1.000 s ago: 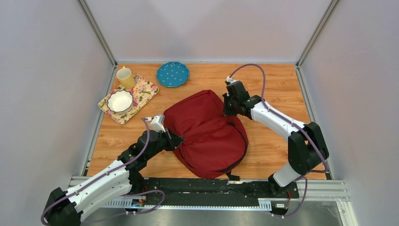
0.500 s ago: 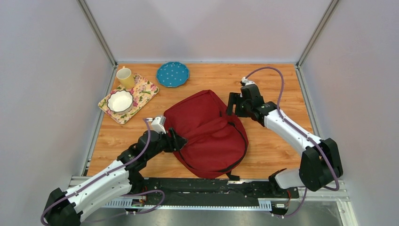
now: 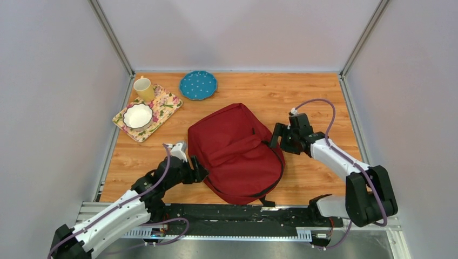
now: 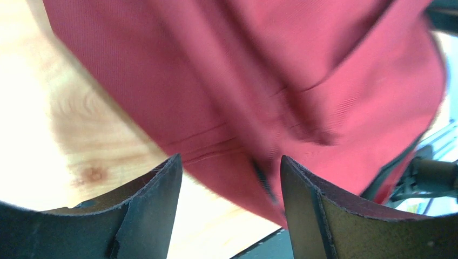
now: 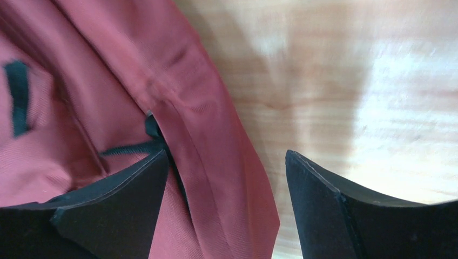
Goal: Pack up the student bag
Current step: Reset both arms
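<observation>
Blurrily close, the student bag (image 3: 237, 151) sits between left gripper (image 4: 231, 162) and right gripper (image 5: 227, 156), each with jaws apart

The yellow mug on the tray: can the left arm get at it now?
Probably yes. The left gripper is open and empty beside the student bag, and nothing tall stands between it and the yellow mug, though it is far.
</observation>
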Controlling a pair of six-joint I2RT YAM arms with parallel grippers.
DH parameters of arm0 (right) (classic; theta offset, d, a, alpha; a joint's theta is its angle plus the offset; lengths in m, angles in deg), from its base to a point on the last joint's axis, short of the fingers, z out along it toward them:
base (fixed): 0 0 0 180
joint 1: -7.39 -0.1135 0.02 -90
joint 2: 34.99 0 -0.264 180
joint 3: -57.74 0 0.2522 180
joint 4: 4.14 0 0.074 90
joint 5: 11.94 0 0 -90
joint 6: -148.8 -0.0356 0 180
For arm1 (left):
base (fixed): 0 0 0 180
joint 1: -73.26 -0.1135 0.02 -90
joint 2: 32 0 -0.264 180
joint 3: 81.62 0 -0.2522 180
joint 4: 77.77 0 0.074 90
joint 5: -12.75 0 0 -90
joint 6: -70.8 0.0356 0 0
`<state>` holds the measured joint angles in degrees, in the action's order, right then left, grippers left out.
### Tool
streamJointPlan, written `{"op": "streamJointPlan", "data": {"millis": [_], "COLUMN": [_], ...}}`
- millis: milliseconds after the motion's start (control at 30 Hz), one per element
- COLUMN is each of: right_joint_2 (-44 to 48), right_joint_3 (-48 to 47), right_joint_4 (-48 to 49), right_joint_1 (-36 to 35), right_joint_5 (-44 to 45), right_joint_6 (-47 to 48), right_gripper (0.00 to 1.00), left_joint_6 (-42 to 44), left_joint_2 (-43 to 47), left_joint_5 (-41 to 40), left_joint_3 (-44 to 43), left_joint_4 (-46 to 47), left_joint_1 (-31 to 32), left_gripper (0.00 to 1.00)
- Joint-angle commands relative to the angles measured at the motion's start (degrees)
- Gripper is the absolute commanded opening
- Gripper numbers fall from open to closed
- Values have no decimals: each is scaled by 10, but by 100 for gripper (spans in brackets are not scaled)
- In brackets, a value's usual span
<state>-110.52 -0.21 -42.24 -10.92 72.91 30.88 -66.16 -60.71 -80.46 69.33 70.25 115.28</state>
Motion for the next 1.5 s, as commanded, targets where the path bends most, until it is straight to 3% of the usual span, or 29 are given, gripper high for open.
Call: {"op": "streamJointPlan", "data": {"millis": [0, 133, 267, 400, 533, 700, 933, 1167, 1467], "right_joint_2": [57, 107, 140, 158, 172, 172, 133, 179, 252], "right_joint_3": [76, 160, 197, 209, 203, 177, 76, 45, 54], "right_joint_4": [70, 118, 133, 143, 144, 134, 56, -45, -77], "right_joint_1": [-8, -37, -85, -134, -161, -189, -189, -179, -154], "right_joint_5": [-49, -105, -87, -63, -38, -3, 71, 182, 221], "right_joint_6": [-61, -115, -167, -205, -223, -231, -168, -137, -106], "right_gripper": [82, 80, 78, 78, 78, 78, 82, 87, 90], "left_joint_6": [-36, -13, 34, 56, 64, 77, 90, 190, 212], "left_joint_2": [-52, -117, -218, -337, -399, -448, -404, -321, -259], "left_joint_5": [57, 65, 144, 235, 295, 300, 247, 108, 103], "left_joint_3": [75, 76, -7, -83, -145, -209, -156, -196, -233], "left_joint_4": [120, 230, 284, 306, 317, 275, 224, 30, -21], "left_joint_1": [1, -8, -71, -116, -133, -135, -157, -184, -208], "left_gripper": [74, 75, 75, 75, 76, 76, 77, 77, 78]}}
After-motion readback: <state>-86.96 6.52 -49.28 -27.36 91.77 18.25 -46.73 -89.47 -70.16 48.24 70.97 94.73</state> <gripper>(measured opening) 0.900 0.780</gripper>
